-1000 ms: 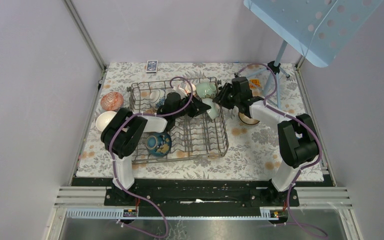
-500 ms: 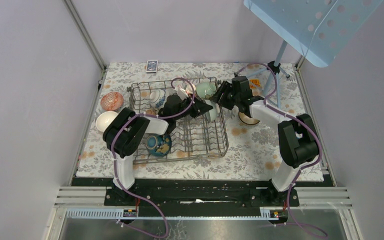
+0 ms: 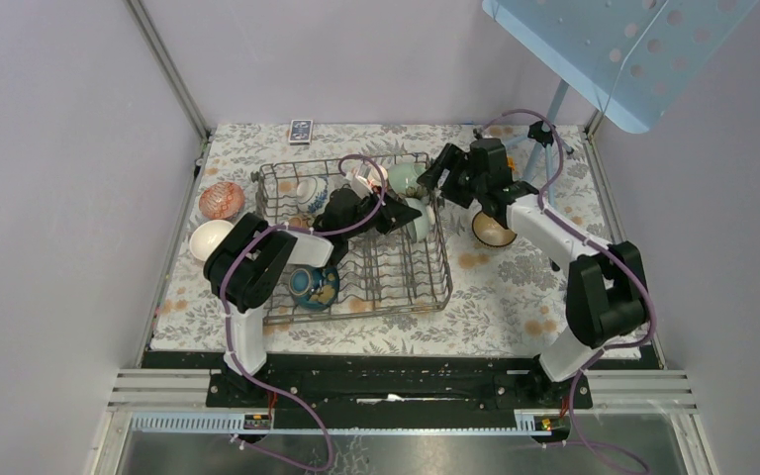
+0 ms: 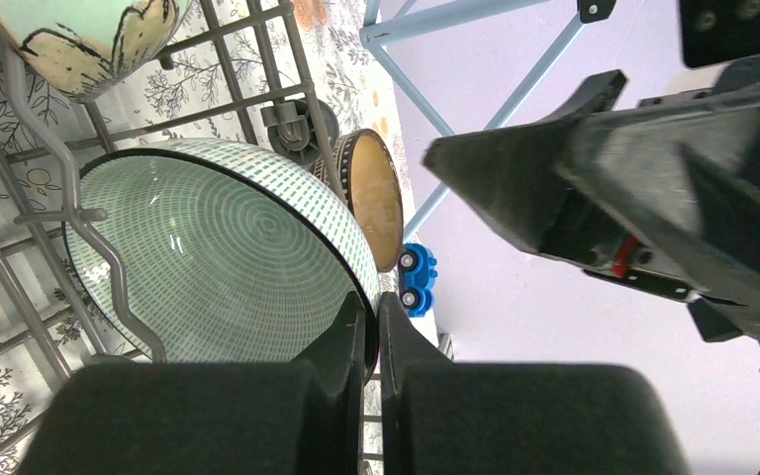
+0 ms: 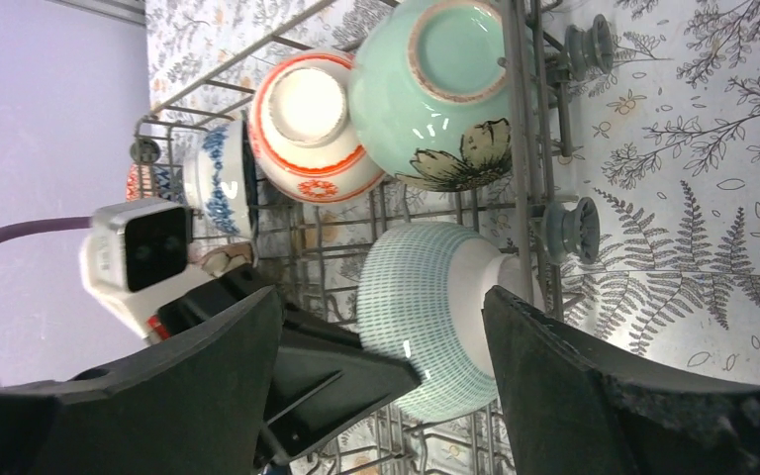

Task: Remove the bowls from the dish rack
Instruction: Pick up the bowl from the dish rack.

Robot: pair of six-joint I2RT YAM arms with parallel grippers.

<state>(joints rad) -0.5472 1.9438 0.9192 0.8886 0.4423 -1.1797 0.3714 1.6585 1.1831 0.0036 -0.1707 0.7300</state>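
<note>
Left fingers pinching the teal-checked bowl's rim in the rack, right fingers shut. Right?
No: the right fingers are wide open, as the right wrist view shows. The left fingers do pinch the teal-checked bowl by its rim in the dish rack.

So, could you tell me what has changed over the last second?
The right gripper, open, has drawn back from the dish rack's right side toward the table's far edge, its elbow swinging outward. The left gripper stays shut on the rim of the green-patterned bowl in the rack. The other bowls have not moved.
</note>
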